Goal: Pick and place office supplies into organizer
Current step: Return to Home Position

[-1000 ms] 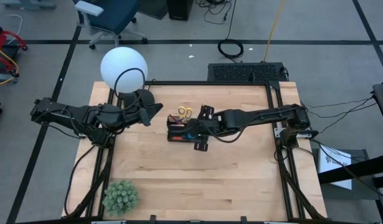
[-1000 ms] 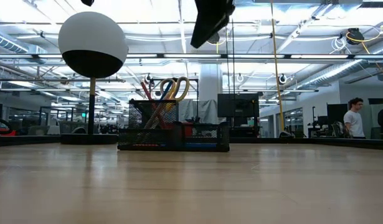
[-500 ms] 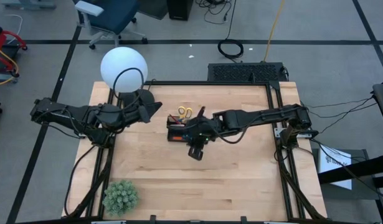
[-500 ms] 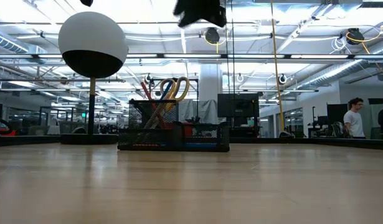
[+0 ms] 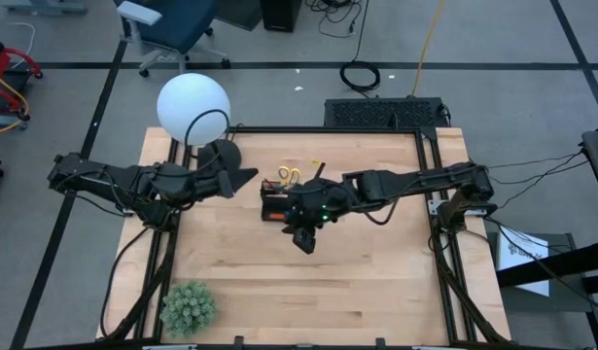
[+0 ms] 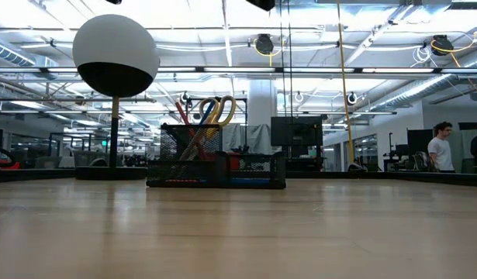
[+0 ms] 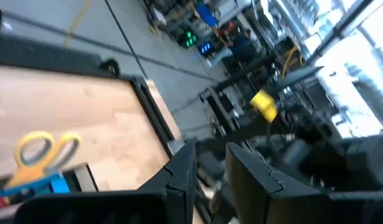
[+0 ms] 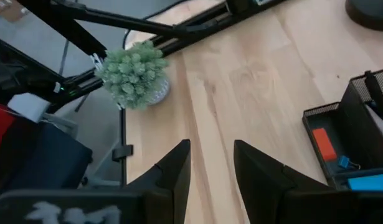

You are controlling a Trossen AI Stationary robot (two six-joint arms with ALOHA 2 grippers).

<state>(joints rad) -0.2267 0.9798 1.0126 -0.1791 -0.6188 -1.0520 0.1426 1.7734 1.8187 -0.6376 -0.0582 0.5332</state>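
Note:
The black mesh organizer (image 5: 276, 201) stands mid-table, its base on the wood; it also shows in the low view (image 6: 215, 164). Yellow-handled scissors (image 5: 289, 176) and pens stand upright in its tall compartment (image 6: 193, 147). An orange-red eraser (image 8: 323, 144) and a blue note pad (image 8: 368, 182) lie in the low one. My right gripper (image 8: 211, 152) hovers high beside the organizer's near side (image 5: 303, 236), open with nothing between its fingers, slanting down toward the table's near left. My left gripper (image 7: 210, 155) hangs open left of the organizer (image 5: 250, 174), holding nothing.
A white globe lamp (image 5: 193, 107) with a round black base (image 5: 221, 154) stands at the far left. A green spiky plant (image 5: 188, 306) sits at the near left corner. The bare wood (image 5: 376, 272) lies in front of the organizer. A person (image 6: 440, 147) stands far behind the table.
My right gripper has risen above the organizer, almost leaving the top of the low view, and has rolled and swung so that it now slants toward the table's near left. The organizer and its contents have stayed put.

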